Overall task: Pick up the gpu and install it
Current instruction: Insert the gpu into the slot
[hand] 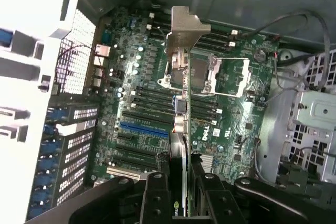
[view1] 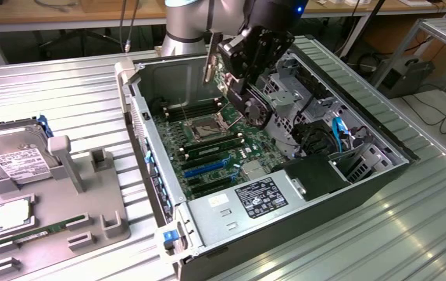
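Both jaws grip the gpu (hand: 185, 32) by its edge, holding it over the green motherboard (hand: 142, 103) inside the open computer case (view1: 168, 73) on the bench (view1: 51, 88).

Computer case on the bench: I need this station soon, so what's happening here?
The robot arm's gripper has the gpu clamped in its jaws. It is held edge-on over the motherboard inside the open computer case, with the metal bracket end away from the gripper. The gpu hangs above the motherboard, not yet seated in a slot.
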Robot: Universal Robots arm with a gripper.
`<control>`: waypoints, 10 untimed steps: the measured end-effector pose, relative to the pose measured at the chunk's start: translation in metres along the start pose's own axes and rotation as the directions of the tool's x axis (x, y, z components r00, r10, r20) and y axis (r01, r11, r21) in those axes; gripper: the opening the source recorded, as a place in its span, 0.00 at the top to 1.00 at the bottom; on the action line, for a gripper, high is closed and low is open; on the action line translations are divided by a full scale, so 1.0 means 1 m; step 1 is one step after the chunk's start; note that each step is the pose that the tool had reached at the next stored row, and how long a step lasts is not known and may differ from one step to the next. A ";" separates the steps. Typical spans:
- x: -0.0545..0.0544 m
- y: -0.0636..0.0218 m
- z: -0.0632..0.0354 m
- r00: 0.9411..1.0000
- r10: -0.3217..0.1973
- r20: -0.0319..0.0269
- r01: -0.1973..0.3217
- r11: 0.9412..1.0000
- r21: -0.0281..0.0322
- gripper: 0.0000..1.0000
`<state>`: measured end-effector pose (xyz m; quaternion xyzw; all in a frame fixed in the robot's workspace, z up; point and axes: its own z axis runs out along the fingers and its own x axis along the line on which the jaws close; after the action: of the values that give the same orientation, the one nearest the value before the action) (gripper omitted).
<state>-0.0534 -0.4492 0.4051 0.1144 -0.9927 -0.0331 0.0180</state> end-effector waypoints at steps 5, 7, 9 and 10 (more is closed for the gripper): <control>0.000 -0.0003 0.0037 0.991 -0.135 -0.008 0.135 0.991 -0.001 0.74; 0.000 -0.0003 0.0045 0.986 -0.169 -0.011 0.169 0.986 -0.001 0.74; 0.000 -0.0004 0.0054 0.978 -0.207 -0.012 0.207 0.978 -0.003 0.74; 0.000 -0.0004 0.0057 0.974 -0.226 -0.013 0.226 0.974 -0.005 0.74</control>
<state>-0.0534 -0.4492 0.3994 0.2265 -0.9731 -0.0357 0.0209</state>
